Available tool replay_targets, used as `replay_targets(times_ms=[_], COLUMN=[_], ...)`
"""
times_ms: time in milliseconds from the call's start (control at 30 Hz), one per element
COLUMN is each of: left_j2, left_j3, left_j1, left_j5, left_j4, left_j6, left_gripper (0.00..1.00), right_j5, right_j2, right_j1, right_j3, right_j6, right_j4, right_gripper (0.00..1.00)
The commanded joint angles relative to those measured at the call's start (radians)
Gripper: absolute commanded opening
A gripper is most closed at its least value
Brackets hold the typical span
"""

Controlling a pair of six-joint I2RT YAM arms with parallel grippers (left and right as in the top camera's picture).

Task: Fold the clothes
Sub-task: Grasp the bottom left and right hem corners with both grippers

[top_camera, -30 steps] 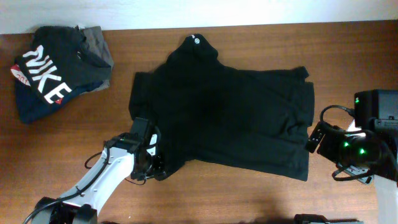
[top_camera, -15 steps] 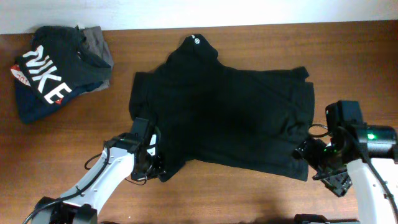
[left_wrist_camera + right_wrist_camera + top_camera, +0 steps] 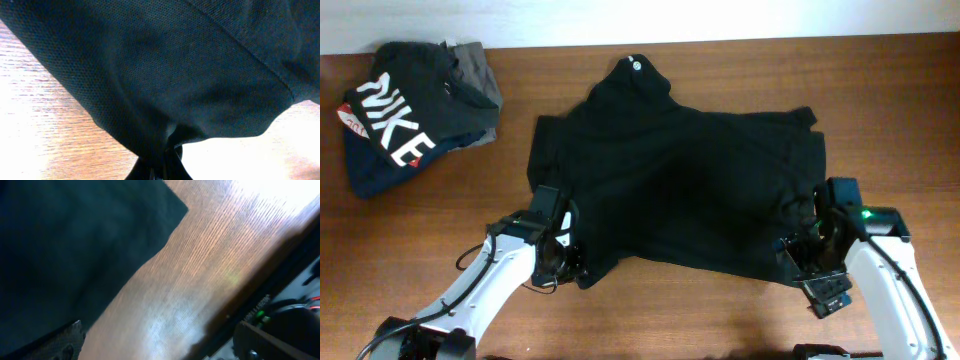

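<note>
— Right, item one on my screen?
— Black T-shirt point(image 3: 690, 190). It lies spread out in the middle of the wooden table point(image 3: 420, 230), collar toward the far edge, with a small white round mark point(image 3: 630, 63) at the collar. The cloth is a bit rumpled along its right side.

— Item two?
— Left gripper point(image 3: 572, 265), at the shirt's near-left corner. From my left wrist camera I see the hem gathered into a pinch right at the fingers point(image 3: 172, 165), so I log it as closed on the cloth, with the fabric draped above it.

— Item three?
— Right gripper point(image 3: 794, 252), at the shirt's near-right corner, over or against the hem. My right wrist camera is blurred: dark cloth at upper left, bare wood beside it, and a finger at each bottom corner. The jaws are wide apart.

— Anything else on the table?
— Far-left corner, well apart from the shirt: a dark garment with white NIKE lettering point(image 3: 390, 125), folded, lying partly on a grey garment point(image 3: 478, 68).
</note>
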Motion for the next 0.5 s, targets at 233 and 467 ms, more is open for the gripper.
replay_targets(times_ms=[233, 467], left_j2=[0.007, 0.007], left_j3=[0.017, 0.017], left_j1=[0.000, 0.000], left_j5=[0.008, 0.007], left_j4=[-0.004, -0.007], left_j6=[-0.012, -0.012], left_gripper=[0.01, 0.01], right_j5=[0.096, 0.181], right_j2=[0.002, 0.002], right_j1=[-0.002, -0.002], right_j3=[-0.182, -0.186], right_j6=[0.226, 0.294], right_j4=[0.277, 0.301], right_gripper=[0.99, 1.00])
